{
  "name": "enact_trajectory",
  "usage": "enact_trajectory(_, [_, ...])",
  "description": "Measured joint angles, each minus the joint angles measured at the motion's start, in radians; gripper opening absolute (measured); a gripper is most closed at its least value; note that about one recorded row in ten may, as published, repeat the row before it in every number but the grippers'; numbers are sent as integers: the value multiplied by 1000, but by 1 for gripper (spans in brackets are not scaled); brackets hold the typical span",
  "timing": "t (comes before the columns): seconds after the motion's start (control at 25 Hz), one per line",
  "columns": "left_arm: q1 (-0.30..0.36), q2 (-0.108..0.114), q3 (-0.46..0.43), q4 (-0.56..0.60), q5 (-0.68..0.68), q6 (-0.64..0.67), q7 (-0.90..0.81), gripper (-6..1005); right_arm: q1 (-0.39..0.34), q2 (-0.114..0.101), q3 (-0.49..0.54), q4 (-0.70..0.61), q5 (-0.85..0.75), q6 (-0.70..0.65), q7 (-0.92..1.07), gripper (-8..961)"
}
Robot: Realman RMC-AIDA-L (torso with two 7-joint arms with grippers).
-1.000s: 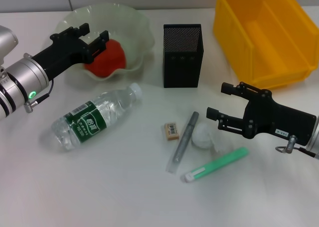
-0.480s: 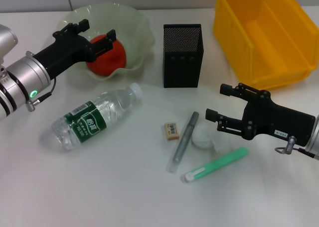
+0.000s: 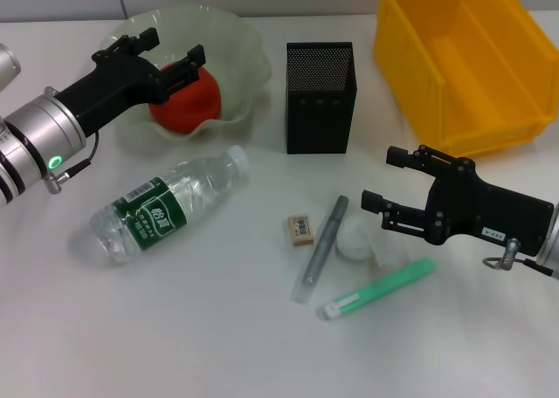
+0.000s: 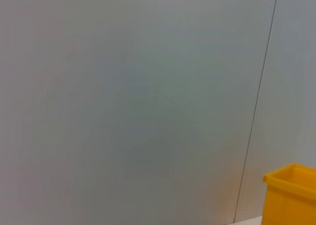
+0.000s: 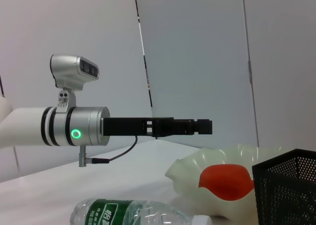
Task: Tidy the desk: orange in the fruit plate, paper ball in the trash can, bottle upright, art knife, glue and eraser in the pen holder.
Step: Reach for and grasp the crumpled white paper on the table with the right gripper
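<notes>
The white desk [image 3: 175, 328] carries everything. Far right stands the yellow trash can [image 3: 463, 58], big, with sloped sides and nothing visible inside. Far left sits the pale-green fruit plate [image 3: 236, 40], wavy-rimmed, with the reddish orange [image 3: 188, 101] lying in it. The left gripper [image 3: 172, 56] hangs over the plate above the orange, fingers spread wide and holding nothing. The clear bottle [image 3: 162, 210] lies on its side nearer and left of centre, white cap pointing toward the black mesh pen holder [image 3: 320, 97], which stands upright in the middle.

The right gripper [image 3: 382, 184] hovers low at the right, its fingers parted and empty, just beside the small white paper ball [image 3: 355, 238]. Left of the ball lies the slim grey art knife [image 3: 320, 250], then the beige eraser [image 3: 300, 229]; the mint-green glue [image 3: 377, 290] lies nearest.

The right wrist view shows from the side that the left gripper [image 5: 202, 127] is raised clear of the orange [image 5: 224, 180], which the head view does not show. The left wrist view shows only a wall [image 4: 138, 101] and a corner of the trash can [image 4: 291, 195].
</notes>
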Motion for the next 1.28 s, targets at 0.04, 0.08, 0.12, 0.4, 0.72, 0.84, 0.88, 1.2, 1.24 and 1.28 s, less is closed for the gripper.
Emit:
enact_trajectory(0.04, [2,1,1,2,1,15,-13,834,0,0,1,0,0,-1,0,767])
enact_trajectory(0.08, [6,3,5,7,7,42,-35,834,0,-1,3,0,1,-4,0,767])
enact_trajectory(0.12, [12,5,10,20,14,81,-67,834,-1,-2,7,-1,1,-14,0,766])
enact_trajectory(0.4, [106,13,147,173,40,381,-240,833,-9,-7,21,-6,3,-61,3,764])
enact_trajectory(0.72, [175,72,268,213,59,570,-235,833,-5,-14,13,-73,-5,-129,120,762])
enact_trajectory(0.84, [183,95,276,221,138,617,-218,833,-3,-17,12,-119,-6,-156,195,761])
enact_trajectory(0.88, [183,95,276,221,138,617,-218,833,-2,-19,10,-137,-7,-164,226,761])
enact_trajectory(1.2, [179,87,274,239,282,632,-148,833,29,-39,-114,-310,-32,-188,482,759])
enact_trajectory(1.24, [179,87,274,239,282,632,-148,833,35,-41,-129,-338,-56,-189,510,759])
enact_trajectory(1.28, [181,81,275,240,285,629,-131,833,45,-42,-138,-363,-90,-190,533,758])
